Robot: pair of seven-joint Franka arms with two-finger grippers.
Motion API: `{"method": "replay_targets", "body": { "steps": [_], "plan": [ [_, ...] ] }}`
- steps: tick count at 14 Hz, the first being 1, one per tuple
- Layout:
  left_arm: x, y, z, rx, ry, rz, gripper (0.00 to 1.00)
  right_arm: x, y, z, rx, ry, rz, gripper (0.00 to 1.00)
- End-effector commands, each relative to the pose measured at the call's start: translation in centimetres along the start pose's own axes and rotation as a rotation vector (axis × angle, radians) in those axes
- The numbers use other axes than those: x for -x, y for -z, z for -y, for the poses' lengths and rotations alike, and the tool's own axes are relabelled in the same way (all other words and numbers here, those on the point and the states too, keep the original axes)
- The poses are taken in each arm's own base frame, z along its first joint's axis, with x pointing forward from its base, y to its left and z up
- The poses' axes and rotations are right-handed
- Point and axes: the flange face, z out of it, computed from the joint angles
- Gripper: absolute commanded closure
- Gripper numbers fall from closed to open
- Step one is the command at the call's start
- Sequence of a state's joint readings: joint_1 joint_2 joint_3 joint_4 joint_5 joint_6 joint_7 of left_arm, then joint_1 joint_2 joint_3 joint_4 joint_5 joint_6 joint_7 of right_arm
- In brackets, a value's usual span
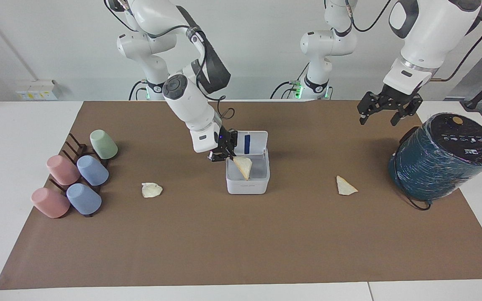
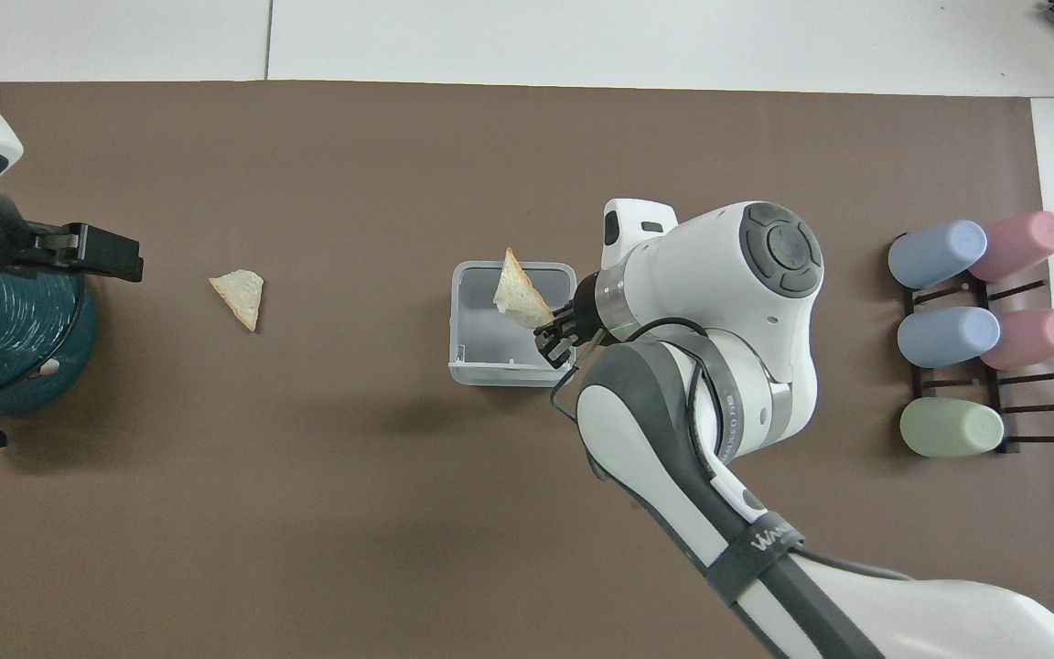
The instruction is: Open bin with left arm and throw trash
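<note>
The white bin [image 1: 247, 184] stands mid-mat with its lid [image 1: 254, 143] up, blue strip showing; it also shows in the overhead view [image 2: 481, 368]. My right gripper [image 1: 229, 155] is opening at one corner of a cream triangular scrap [image 1: 244, 166], starting to let it go, tilted over the open bin, as the overhead view [image 2: 515, 293] also shows. A second triangle [image 1: 344, 186] lies on the mat toward the left arm's end. A lumpy wad [image 1: 152, 190] lies toward the right arm's end, hidden under the arm in the overhead view. My left gripper [image 1: 378, 120] hangs open and empty in the air beside the teal cylinder.
A big dark teal cylinder [image 1: 442, 156] with a black top leans at the left arm's end of the mat. A dark rack with several pastel cups [image 1: 78, 175] stands at the right arm's end. The brown mat [image 1: 241, 242] covers the table.
</note>
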State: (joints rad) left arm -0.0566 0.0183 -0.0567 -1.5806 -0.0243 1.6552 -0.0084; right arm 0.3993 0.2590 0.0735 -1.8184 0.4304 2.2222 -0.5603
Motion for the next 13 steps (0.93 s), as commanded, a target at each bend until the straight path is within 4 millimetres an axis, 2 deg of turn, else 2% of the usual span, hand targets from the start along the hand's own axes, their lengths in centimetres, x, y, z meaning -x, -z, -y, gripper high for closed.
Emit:
{"method": "replay_targets", "body": {
  "steps": [1, 4, 7, 8, 11, 13],
  "plan": [
    [0.8, 0.0, 0.4, -0.013, -0.011, -0.017, 0.00, 0.0, 0.0, 0.2, 0.019, -0.015, -0.011, 0.00],
    [0.7, -0.8, 0.4, -0.013, -0.011, -0.022, 0.00, -0.2, 0.0, 0.0, 0.021, -0.012, -0.015, 0.00],
    [0.2, -2.6, 1.2, -0.012, 0.001, -0.034, 0.00, -0.7, 1.6, -1.4, 0.066, -0.034, -0.087, 0.00],
    [0.0, -3.6, 1.2, -0.012, 0.000, -0.042, 0.00, -0.8, 2.3, -2.4, 0.092, -0.048, -0.121, 0.00],
    [-1.6, -7.6, 1.6, -0.010, 0.000, -0.052, 0.00, 1.0, 5.7, -8.9, 0.176, -0.138, -0.216, 0.00],
    [-3.0, -10.2, 1.9, -0.007, 0.004, -0.062, 0.00, 2.4, 7.4, -11.5, 0.191, -0.180, -0.224, 0.00]
  ]
}}
